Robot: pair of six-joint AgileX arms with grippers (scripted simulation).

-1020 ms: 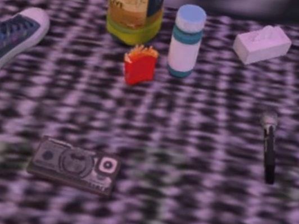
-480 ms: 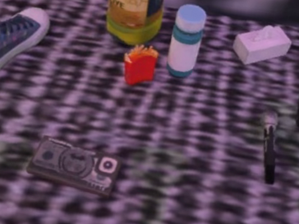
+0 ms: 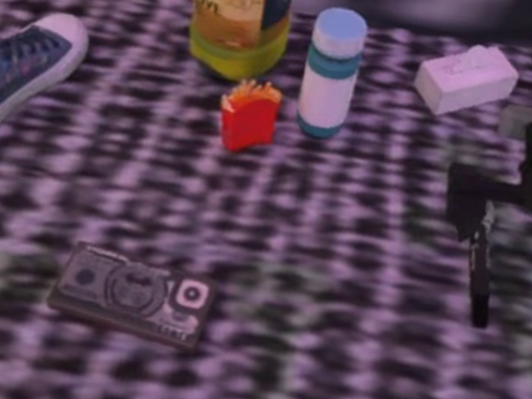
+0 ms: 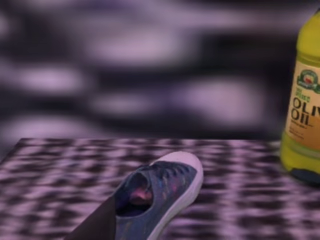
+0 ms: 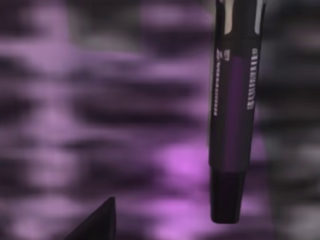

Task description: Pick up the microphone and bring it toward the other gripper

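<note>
Right arm's jaws (image 3: 471,197) over head end of microphone (image 3: 479,279) on table (image 3: 336,271).

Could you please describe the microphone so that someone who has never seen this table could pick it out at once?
Start at the white tissue box near the table's far right corner and come toward the near edge. There the microphone lies flat, its head hidden under the right hand. It is the only slim black stick here; the wallet printed like a banknote, also dark, is flat, rectangular and far to the left.

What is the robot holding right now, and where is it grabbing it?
Cannot be told: the right gripper sits over the slim black microphone's head end, but a grip isn't visible.
</note>
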